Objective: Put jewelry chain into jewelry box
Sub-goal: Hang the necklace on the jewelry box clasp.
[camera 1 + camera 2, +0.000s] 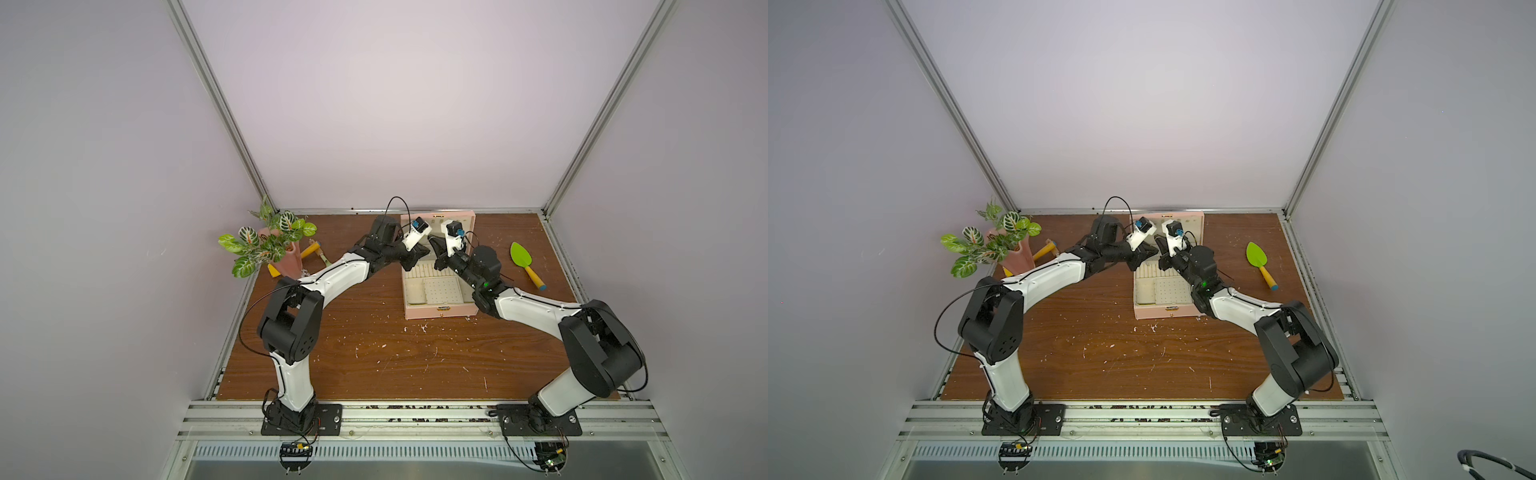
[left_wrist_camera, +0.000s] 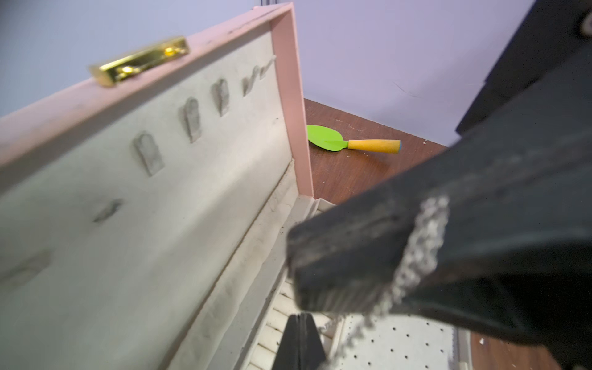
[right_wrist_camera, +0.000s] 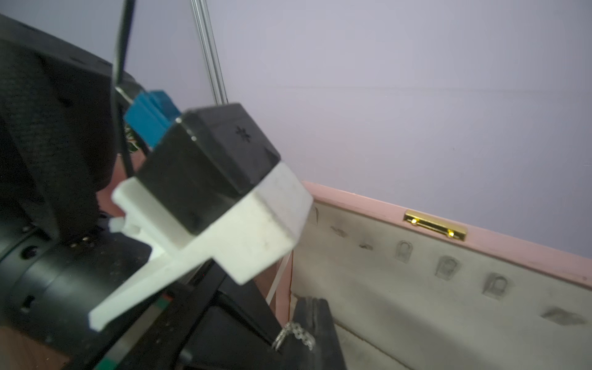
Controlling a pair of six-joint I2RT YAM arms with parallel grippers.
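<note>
The pink jewelry box [image 1: 440, 311] [image 1: 1167, 312] stands open at the back of the table, its lid [image 2: 160, 192] [image 3: 416, 288] upright. Both grippers meet above its ring-roll slots. My right gripper [image 3: 315, 320] [image 1: 432, 241] is shut. The silvery jewelry chain [image 2: 426, 243] [image 3: 298, 333] comes out of its jaw line, drapes over one finger and hangs toward the perforated panel [image 2: 400, 339]. My left gripper [image 2: 299, 339] [image 1: 424, 250] is shut right beside it. A strand reaches its tip, and I cannot tell whether it is pinched there.
A potted plant [image 1: 270, 245] in a pink vase and a yellow-handled tool [image 1: 309, 250] stand at the back left. A green trowel [image 1: 525, 264] [image 2: 346, 142] lies right of the box. White flecks [image 1: 422, 328] dot the wooden table [image 1: 374, 365]. Walls close three sides.
</note>
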